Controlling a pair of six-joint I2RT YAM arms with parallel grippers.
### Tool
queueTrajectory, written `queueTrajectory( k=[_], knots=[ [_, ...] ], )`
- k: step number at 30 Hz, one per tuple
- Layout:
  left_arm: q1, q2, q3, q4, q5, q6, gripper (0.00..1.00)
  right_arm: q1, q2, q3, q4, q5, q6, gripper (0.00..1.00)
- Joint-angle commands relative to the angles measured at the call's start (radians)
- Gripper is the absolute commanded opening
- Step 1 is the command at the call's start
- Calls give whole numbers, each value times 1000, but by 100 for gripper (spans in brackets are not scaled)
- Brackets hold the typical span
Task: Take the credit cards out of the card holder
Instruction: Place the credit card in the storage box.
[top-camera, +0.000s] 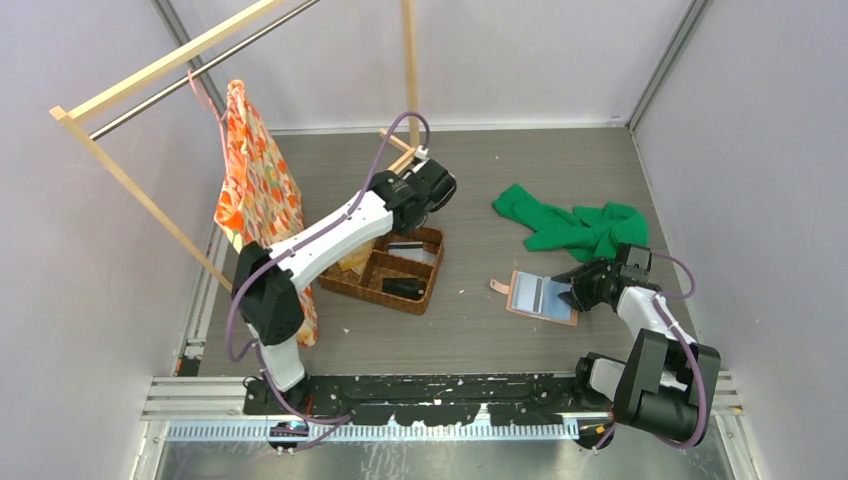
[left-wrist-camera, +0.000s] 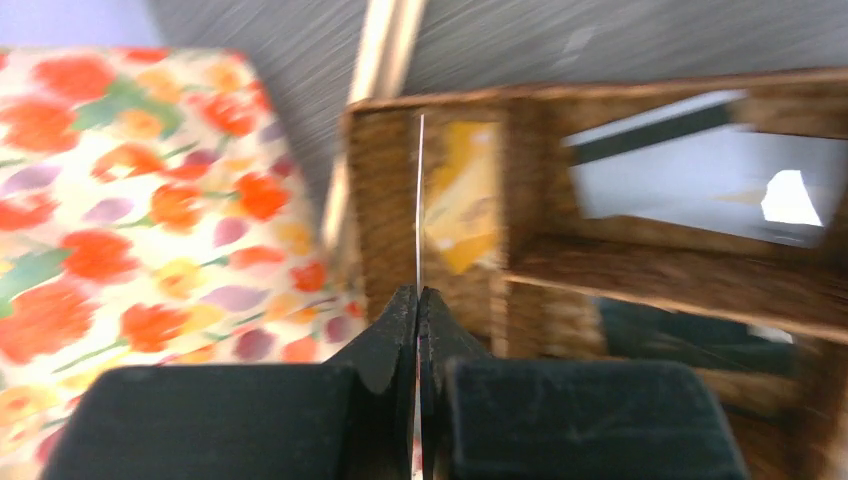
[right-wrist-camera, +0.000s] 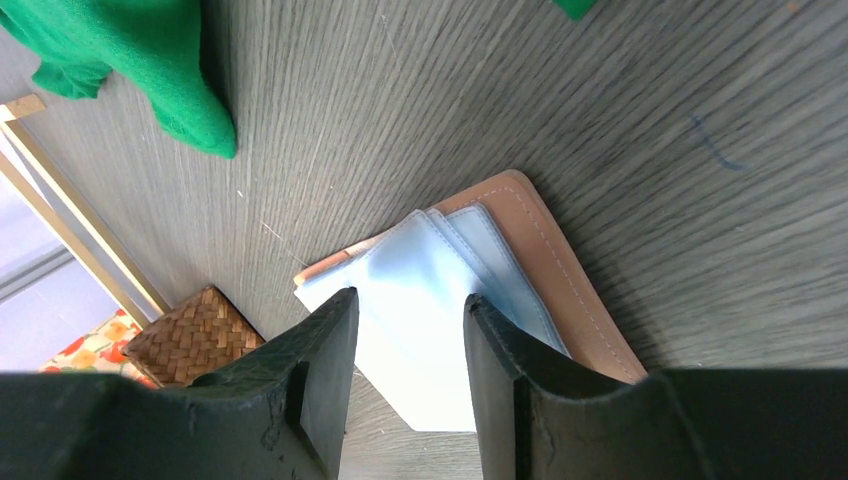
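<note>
Left wrist view showed us the left gripper (left-wrist-camera: 418, 300) with jaws pressed together on a thin card (left-wrist-camera: 420, 200), seen edge-on above the woven basket (left-wrist-camera: 660, 280). We saw the card holder (right-wrist-camera: 565, 265) lying open on the table (right-wrist-camera: 700, 150), under the half-parted jaws of the right gripper (right-wrist-camera: 410, 305)

Overhead view: bright, diffuse light; soft shadows on the bench (top-camera: 480, 180); sharp. Left wrist view: heavy motion blur across basket (left-wrist-camera: 660, 275) and floral cloth (left-wrist-camera: 150, 200); white glare spot on a glossy card (left-wrist-camera: 790, 198); left hand (left-wrist-camera: 418, 300) sharp, its credit card (left-wrist-camera: 420, 200) a thin white line. Right wrist view: mostly sharp; clear sleeves (right-wrist-camera: 440, 250) washed pale.
</note>
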Motion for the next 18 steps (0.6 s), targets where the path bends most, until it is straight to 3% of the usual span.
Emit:
queueTrajectory(
  k=[1,5,18],
  knots=[
    [84,51,-75,-64,-311,37,0,10,34,-47,-117,44,-26,50],
    [132,57,-182,74,-318,72,0,11,39,-48,-113,38,-27,50],
    [142,65,-286,199,-175,42,0,10,30,-49,-115,41,-26,52]
  ],
)
